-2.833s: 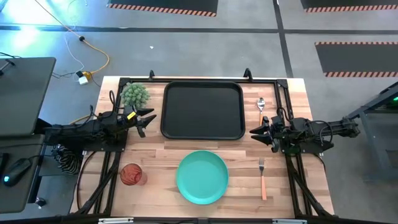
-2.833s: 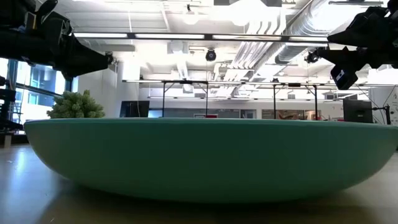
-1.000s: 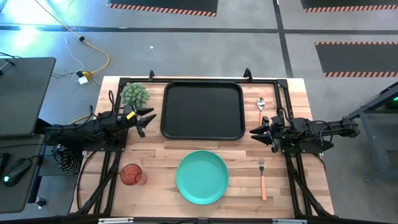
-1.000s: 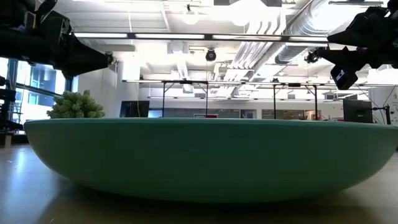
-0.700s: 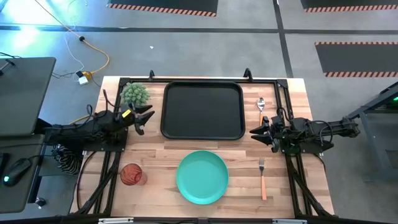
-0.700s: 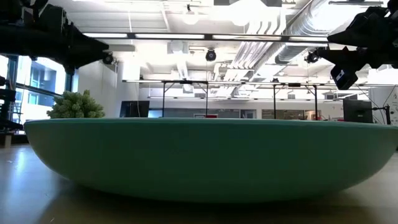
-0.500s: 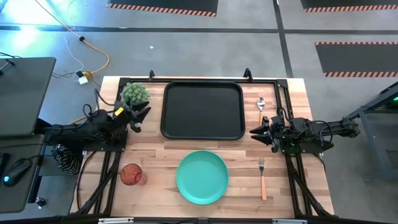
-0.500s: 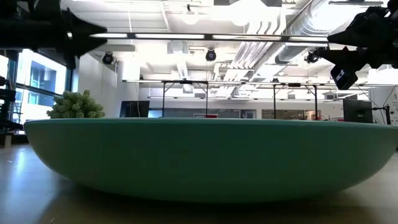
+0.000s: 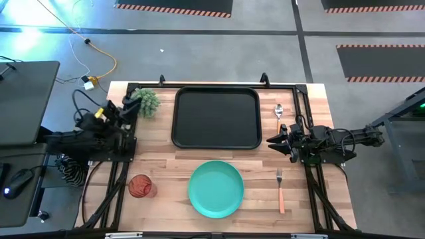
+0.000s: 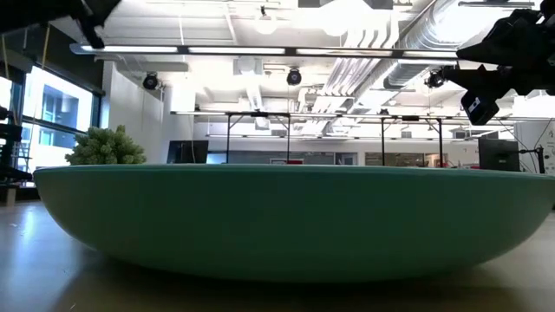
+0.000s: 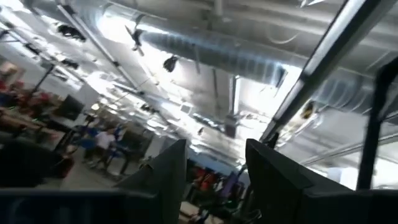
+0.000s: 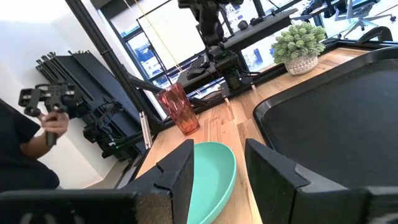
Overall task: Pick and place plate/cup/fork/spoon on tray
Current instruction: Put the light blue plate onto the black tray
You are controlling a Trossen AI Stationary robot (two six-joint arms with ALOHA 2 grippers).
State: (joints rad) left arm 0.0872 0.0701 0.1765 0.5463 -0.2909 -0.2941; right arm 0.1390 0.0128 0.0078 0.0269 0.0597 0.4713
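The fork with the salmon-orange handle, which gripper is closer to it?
Right. The right gripper hovers just behind the fork with the salmon-orange handle; the left gripper is across the table beside the spiky green plant.

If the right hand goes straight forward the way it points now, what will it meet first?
The right hand, open, points across the table toward the tray. Its wrist view shows the tray's near rim just ahead, but the hand is well above it, and what it would meet first is unclear.
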